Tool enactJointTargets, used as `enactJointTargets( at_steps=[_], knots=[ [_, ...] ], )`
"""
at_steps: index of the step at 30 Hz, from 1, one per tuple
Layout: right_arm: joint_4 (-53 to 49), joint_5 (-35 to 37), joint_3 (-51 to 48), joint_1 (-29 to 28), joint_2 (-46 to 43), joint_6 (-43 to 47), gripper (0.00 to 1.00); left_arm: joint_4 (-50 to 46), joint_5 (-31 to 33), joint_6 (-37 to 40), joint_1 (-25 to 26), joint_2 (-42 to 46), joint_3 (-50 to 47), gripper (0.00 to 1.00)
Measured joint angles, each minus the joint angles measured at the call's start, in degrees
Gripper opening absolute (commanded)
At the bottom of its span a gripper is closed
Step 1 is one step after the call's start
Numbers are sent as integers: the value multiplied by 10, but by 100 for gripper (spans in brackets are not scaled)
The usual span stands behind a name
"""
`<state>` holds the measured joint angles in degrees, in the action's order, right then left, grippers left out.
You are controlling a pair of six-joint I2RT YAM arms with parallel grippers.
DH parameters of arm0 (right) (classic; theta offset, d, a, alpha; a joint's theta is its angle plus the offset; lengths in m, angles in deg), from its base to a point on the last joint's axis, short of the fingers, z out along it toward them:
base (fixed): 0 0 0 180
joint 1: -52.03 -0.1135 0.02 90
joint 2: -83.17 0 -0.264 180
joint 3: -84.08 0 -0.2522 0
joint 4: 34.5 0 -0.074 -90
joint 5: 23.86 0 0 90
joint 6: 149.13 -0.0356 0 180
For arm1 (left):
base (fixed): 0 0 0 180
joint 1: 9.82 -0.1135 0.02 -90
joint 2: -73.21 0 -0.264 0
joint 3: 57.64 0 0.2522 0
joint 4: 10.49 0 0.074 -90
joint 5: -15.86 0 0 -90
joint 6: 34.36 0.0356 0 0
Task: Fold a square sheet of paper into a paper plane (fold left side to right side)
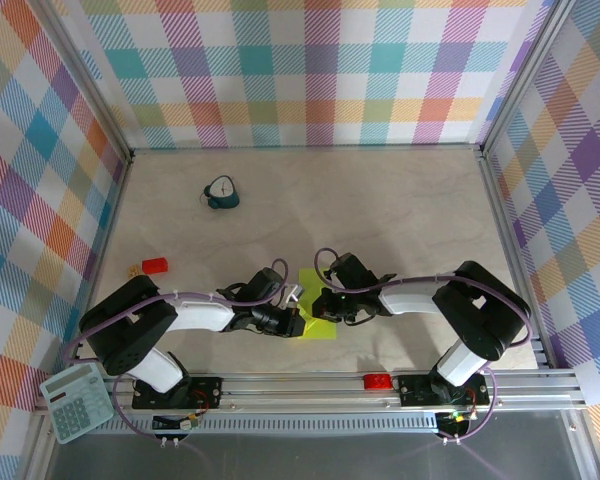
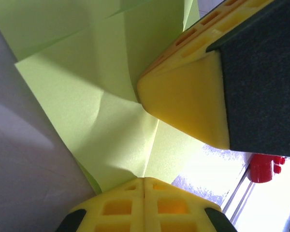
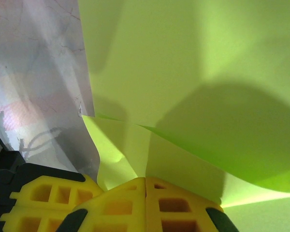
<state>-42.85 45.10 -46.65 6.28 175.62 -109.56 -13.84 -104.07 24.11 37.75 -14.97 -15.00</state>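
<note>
- Top view: the left pincer (image 1: 301, 320) and the right pincer (image 1: 321, 304) meet tip to tip near the front middle of the counter (image 1: 400, 200), both over the lime sheet of paper (image 1: 325, 328). The sheet lies under and between the two tips, with a strip showing beyond them on the far side and a corner on the near side.
- Top view, further off: a small teal clock (image 1: 221, 193) stands well beyond the left pincer, and a red block (image 1: 156, 265) lies out past that arm's elbow. A calculator (image 1: 77, 400) sits at the near-left corner.
- Left wrist view: the left pincer's yellow fingers (image 2: 116, 208) are pressed together, and the paper narrows down into the seam between them (pinched, as far as can be seen). The sheet rises creased and buckled just ahead of the tips. A yellow finger (image 2: 183, 96) of the right pincer presses on it from the upper right.
- Right wrist view: the right pincer's fingers are likewise pressed together on a raised flap of the paper. The rest of the sheet spreads ahead and to the right, with bare counter to the left.
</note>
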Motion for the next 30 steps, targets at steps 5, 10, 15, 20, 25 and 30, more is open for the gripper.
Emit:
enactJointTargets(
  at_steps=[5,10,15,20,25,30],
  knots=[
    [-19,8,2,0,-15,3,0,23,0,-2,0,1,-12,0],
    [-26,21,2,-9,-63,8,0,38,-1,-4,0,2,-19,0],
    [-19,27,-1,-31,-73,12,0,46,0,-4,0,3,-23,0],
    [-11,28,-5,-42,-53,11,0,48,-1,-4,0,3,-24,0],
    [0,28,-6,-47,-24,10,0,48,0,-4,0,3,-24,0],
    [14,28,-6,-47,-11,4,0,48,0,-4,0,3,-24,0]
  ],
)
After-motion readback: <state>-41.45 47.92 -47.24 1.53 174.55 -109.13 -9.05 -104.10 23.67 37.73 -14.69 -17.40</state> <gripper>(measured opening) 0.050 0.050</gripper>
